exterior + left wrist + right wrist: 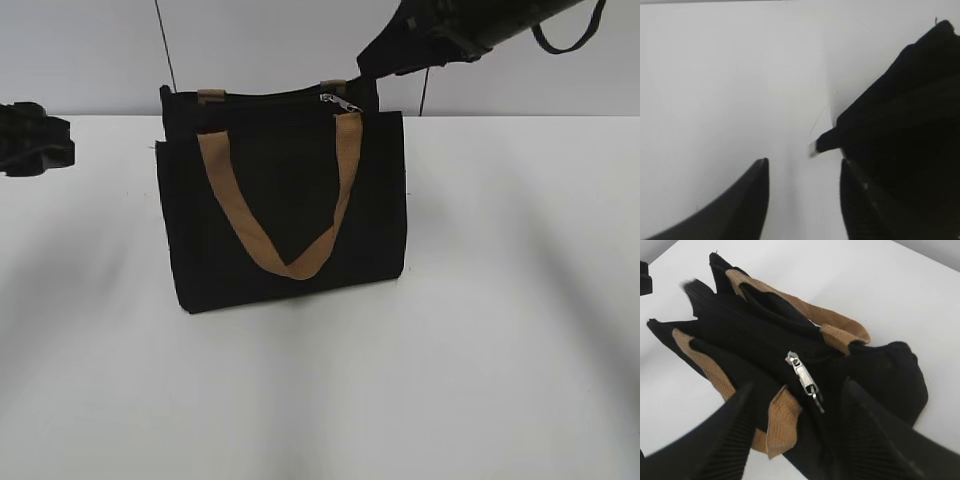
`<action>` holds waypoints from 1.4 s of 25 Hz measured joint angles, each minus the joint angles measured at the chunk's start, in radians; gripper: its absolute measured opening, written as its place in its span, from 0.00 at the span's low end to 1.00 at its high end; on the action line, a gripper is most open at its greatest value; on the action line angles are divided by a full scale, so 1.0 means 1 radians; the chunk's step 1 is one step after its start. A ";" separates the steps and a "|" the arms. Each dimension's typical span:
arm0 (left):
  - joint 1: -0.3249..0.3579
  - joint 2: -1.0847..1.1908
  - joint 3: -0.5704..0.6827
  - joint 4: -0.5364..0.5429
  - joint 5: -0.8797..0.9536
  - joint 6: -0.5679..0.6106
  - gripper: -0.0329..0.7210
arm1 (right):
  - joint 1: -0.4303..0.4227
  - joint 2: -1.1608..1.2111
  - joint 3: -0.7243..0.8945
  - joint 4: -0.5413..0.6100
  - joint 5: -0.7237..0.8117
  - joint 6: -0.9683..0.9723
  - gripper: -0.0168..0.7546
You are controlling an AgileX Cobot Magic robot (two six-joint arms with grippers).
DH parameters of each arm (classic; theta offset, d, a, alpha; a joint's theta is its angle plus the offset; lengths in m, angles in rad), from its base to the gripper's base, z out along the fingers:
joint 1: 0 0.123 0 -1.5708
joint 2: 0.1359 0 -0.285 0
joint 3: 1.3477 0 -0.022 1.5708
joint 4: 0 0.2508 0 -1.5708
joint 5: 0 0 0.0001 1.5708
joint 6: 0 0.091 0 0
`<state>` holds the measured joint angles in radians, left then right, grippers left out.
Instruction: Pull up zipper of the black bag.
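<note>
The black bag (pixel 280 200) stands upright mid-table, its front tan handle (pixel 290 265) hanging down its face. The zipper (pixel 275 97) runs along the top, and its silver pull tab (pixel 340 101) lies near the right end. In the right wrist view the pull tab (pixel 805 380) rests free on the black fabric. My right gripper (pixel 797 383) hovers open just above it, one finger on either side, touching nothing. My left gripper (pixel 804 161) is open over bare table beside the bag's left end (pixel 900 125), where a small fabric tab (pixel 822 144) sticks out. Nothing is between its fingers.
The white table (pixel 500 350) spreads wide in front of and beside the bag. A pale wall stands behind, with a thin black cable (pixel 165 45) hanging down. The left arm (pixel 35 140) sits at the table's far left, and the right arm (pixel 430 40) reaches in from the upper right.
</note>
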<state>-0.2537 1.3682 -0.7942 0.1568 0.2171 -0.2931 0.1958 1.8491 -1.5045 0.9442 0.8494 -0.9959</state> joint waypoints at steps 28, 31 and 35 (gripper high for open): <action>-0.169 -0.871 0.113 -0.089 0.812 0.038 0.50 | 0.000 -0.531 0.345 -0.355 0.357 0.449 0.63; -0.169 -0.976 0.114 -0.067 0.893 0.038 0.50 | 0.000 -0.680 0.461 -0.409 0.352 0.469 0.63; -0.169 -1.101 0.115 -0.044 0.973 0.038 0.50 | 0.000 -0.906 0.589 -0.512 0.320 0.527 0.63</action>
<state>-0.4231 0.2672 -0.6793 0.1126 1.1904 -0.2553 0.1958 0.9432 -0.9151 0.4321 1.1697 -0.4688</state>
